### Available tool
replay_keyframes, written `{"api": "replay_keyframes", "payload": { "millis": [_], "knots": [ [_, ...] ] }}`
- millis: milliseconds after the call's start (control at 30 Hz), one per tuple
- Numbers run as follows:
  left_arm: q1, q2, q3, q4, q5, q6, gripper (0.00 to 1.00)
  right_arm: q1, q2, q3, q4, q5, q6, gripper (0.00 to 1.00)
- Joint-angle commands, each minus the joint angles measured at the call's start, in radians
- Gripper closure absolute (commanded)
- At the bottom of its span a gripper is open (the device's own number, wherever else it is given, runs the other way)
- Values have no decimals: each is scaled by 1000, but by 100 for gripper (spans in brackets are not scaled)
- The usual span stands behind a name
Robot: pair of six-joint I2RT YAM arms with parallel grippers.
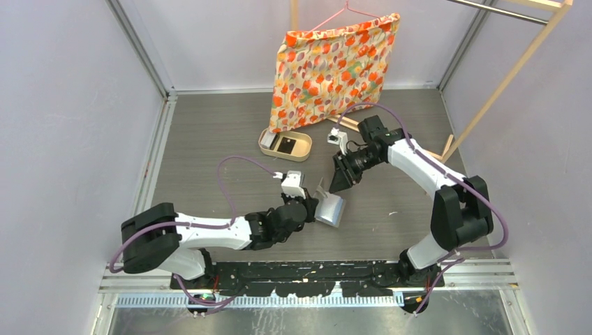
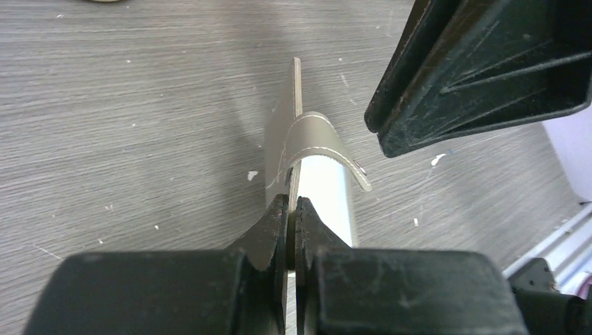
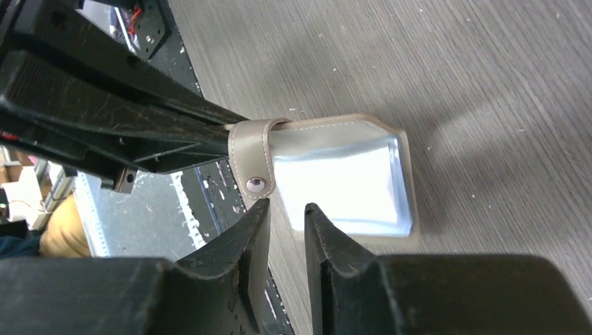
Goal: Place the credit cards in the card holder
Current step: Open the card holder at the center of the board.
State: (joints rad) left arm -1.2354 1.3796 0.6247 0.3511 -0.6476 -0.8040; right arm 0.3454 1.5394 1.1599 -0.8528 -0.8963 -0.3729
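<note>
The grey card holder (image 1: 331, 209) is held open above the table, tilted, in my left gripper. My left gripper (image 1: 312, 205) is shut on one leaf, which the left wrist view shows edge-on between the fingertips (image 2: 292, 204). The holder's strap (image 2: 317, 136) curls over the leaf, and its pale clear pocket (image 3: 342, 183) faces up. My right gripper (image 1: 342, 181) hovers just above the holder (image 3: 391, 139). Its jaws (image 3: 286, 206) stand a narrow gap apart with nothing between them. One black credit card (image 1: 286, 145) rests in the tan tray (image 1: 267, 145).
A floral fabric bag (image 1: 335, 66) hangs on a hanger at the back, just behind the tray. A wooden frame (image 1: 513, 73) leans at the back right. Purple walls close in both sides, and the arms' black base rail (image 1: 307, 272) runs along the near edge.
</note>
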Motion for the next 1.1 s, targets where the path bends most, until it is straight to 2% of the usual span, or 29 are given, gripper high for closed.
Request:
{"api": "replay_keyframes", "payload": {
  "millis": [0,167,300,467,633,733,800,900,1000,1067],
  "knots": [
    [-2,37,-4,13,-81,11,100,18,75,-4,54,51,75,72],
    [-2,49,-25,-18,-155,-66,100,44,155,39,-38,76,-15,77],
    [-2,81,-71,41,-167,-147,100,76,204,39,-26,117,5,77],
    [2,133,-134,126,-140,-295,100,82,313,55,-2,143,77,77],
    [33,188,-213,299,-62,-431,100,105,397,73,2,236,120,77],
    [43,191,-240,307,-51,-484,100,112,428,92,-15,294,128,78],
    [47,161,-236,224,-56,-520,100,113,434,96,-19,333,127,78],
    [59,102,-207,4,-64,-610,100,113,431,95,-25,360,119,78],
    [82,54,-167,-242,-48,-715,89,113,430,94,-27,379,109,77],
    [101,38,-160,-338,-13,-760,82,117,437,95,-31,390,105,76]
  ]
}}
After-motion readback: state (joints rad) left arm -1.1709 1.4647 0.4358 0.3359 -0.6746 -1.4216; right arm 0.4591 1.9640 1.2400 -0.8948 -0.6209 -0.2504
